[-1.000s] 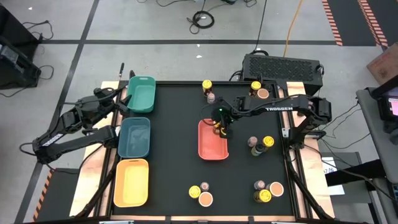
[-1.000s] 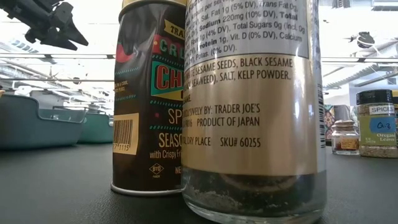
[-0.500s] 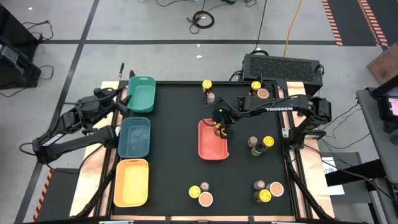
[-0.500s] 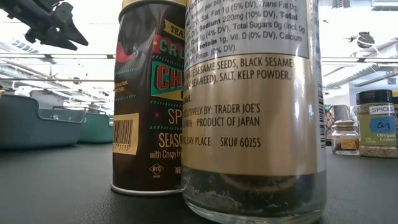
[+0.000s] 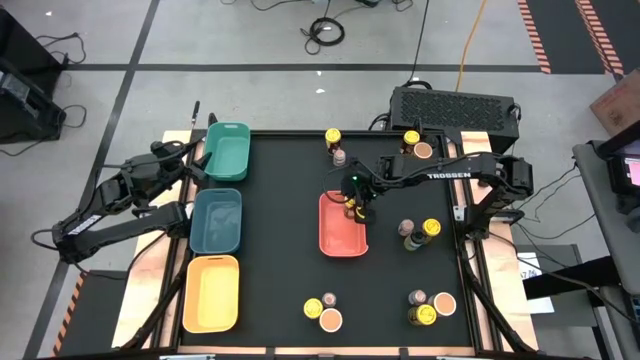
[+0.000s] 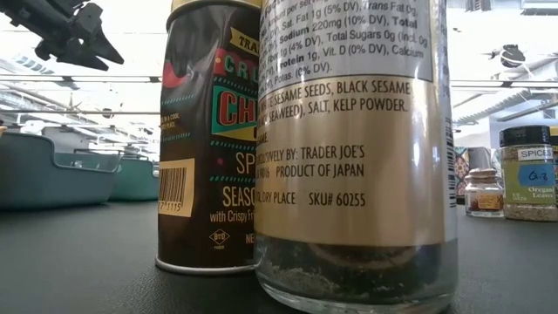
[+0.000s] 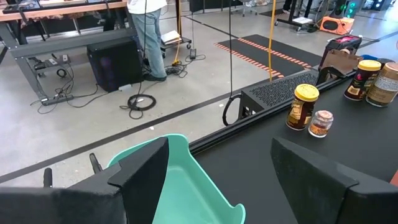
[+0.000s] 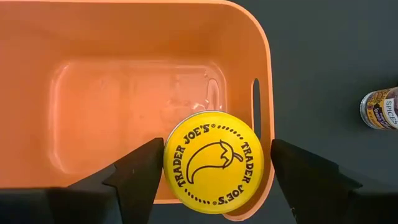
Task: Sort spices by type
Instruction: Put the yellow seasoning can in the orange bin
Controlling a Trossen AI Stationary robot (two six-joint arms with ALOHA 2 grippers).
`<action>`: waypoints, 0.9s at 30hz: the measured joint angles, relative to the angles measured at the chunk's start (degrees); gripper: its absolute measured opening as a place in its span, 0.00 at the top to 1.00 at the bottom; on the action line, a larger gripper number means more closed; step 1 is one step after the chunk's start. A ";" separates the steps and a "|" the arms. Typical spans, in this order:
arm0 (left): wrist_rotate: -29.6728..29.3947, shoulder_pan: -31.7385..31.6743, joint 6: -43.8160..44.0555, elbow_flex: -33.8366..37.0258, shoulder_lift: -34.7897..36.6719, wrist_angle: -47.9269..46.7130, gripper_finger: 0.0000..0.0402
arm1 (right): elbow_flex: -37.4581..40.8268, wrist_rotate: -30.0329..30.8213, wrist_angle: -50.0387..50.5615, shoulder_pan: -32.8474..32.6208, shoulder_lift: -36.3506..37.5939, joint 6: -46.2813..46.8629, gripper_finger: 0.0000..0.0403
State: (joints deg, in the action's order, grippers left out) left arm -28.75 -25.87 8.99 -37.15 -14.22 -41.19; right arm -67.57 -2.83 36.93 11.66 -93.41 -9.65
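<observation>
The yellow-lidded jar (image 8: 213,162) stands upright, long axis vertical and lid facing up, inside the coral tray (image 8: 263,68), directly below the right gripper (image 8: 211,177). Its fingers stand apart either side of the lid, not touching it. The left gripper (image 7: 217,174) hangs open over the green tray (image 7: 180,186). Black table (image 5: 280,250); grey taped floor beyond.
</observation>
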 joint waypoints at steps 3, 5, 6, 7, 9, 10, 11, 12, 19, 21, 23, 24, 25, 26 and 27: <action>0.00 0.00 0.00 0.00 0.00 0.00 0.29 | -0.33 0.00 0.38 0.00 0.00 0.00 0.28; 0.00 0.00 0.00 0.00 0.00 0.00 0.29 | -1.46 0.00 1.77 -0.01 0.00 0.00 0.28; 0.00 0.00 0.00 0.00 0.00 0.00 0.29 | -2.18 0.00 2.37 -0.03 0.00 0.00 0.28; 0.00 0.01 0.00 0.00 0.00 -0.01 0.29 | -2.93 -0.06 2.72 -0.08 0.00 0.02 0.28; 0.00 0.01 0.01 0.00 0.00 -0.01 0.29 | -4.60 -0.09 3.54 -0.15 0.00 0.09 0.28; 0.01 0.00 0.00 0.00 0.00 -0.01 0.29 | -5.53 -0.09 4.21 -0.15 0.00 0.11 0.28; 0.06 0.00 -0.01 0.00 0.00 0.00 0.29 | -6.52 -0.10 4.71 -0.15 0.00 0.13 0.28; 0.21 0.00 -0.14 0.00 0.00 0.01 0.29 | -7.47 -0.11 5.02 -0.15 0.01 0.15 0.28; 1.40 0.00 -0.33 0.00 0.00 0.11 0.29 | -11.96 -0.34 5.22 -0.29 0.08 2.26 0.28; 1.48 0.01 -0.35 0.00 0.00 0.13 0.29 | -12.48 -0.46 4.75 -0.63 0.09 3.49 0.28; 1.54 0.02 -0.35 0.00 0.00 0.13 0.29 | -12.63 -0.48 4.08 -1.40 0.09 4.98 0.28; 1.53 0.00 -0.35 0.00 0.00 0.13 0.29 | -12.63 -0.62 3.96 -1.95 0.09 5.66 0.28; 1.55 0.00 -0.36 0.00 0.00 0.13 0.29 | -12.63 -1.23 4.21 -2.52 0.09 5.86 0.28; 1.68 0.01 -0.37 0.00 0.00 0.15 0.29 | -12.65 -2.61 4.96 -3.12 0.09 5.96 0.28; 1.92 0.00 -0.37 0.00 0.00 0.16 0.29 | -12.66 -4.49 6.22 -3.75 0.09 6.02 0.28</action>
State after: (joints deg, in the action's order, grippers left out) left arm -26.84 -25.87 8.62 -37.15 -14.22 -41.03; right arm -80.23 -7.32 43.15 7.92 -93.32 -3.63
